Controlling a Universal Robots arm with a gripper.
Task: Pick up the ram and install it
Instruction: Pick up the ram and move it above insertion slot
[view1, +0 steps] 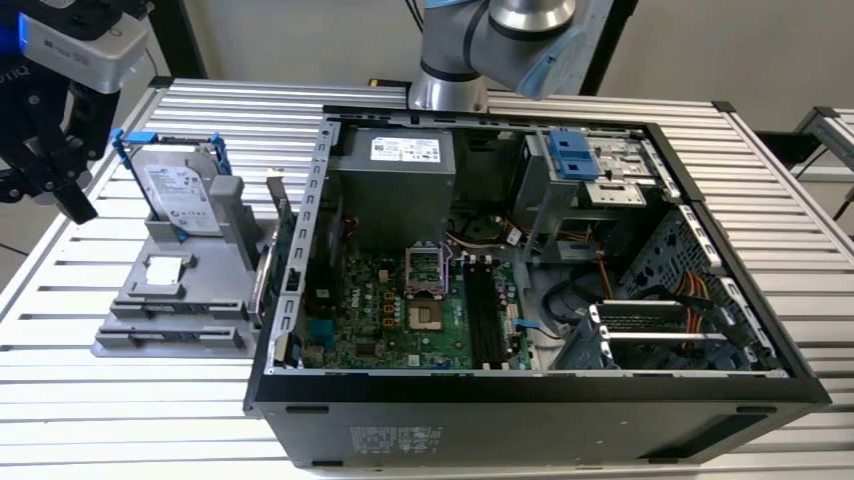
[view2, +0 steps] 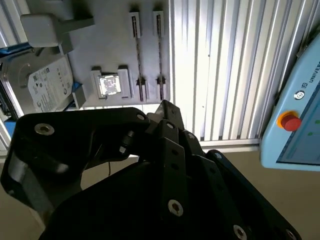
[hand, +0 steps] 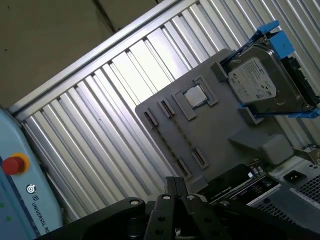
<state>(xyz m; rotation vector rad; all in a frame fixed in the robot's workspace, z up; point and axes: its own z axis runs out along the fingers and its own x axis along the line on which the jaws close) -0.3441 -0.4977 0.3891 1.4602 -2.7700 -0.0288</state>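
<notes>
Your open computer case (view1: 534, 385) lies on the slatted table (view1: 240, 110), with the motherboard (view1: 400, 300) and its long black slots (view1: 483, 315) in its floor. Just beside it, on the exterior view's left, the grey fixture tray (view1: 160, 320) (view2: 100, 45) (hand: 215, 130) holds a hard drive (view1: 180, 190) (view2: 42, 85) (hand: 255, 82) upright in a blue frame. A square processor chip (view1: 163, 268) (view2: 109, 84) (hand: 195, 96) sits in a recess of the tray.

What you can take for the ram (view1: 267, 270) (hand: 235, 184) is the pair of thin dark strips standing on edge in the tray's two long narrow holders. They are hard to make out, and their lower edges are hidden.

Your gripper (view1: 67, 195) (view2: 162, 107) (hand: 175, 184) hangs above the table, well apart from the strips, on the tray's far side from the case. In both wrist views its tips meet with nothing between them. The exterior view's left edge cuts off part of it.
</notes>
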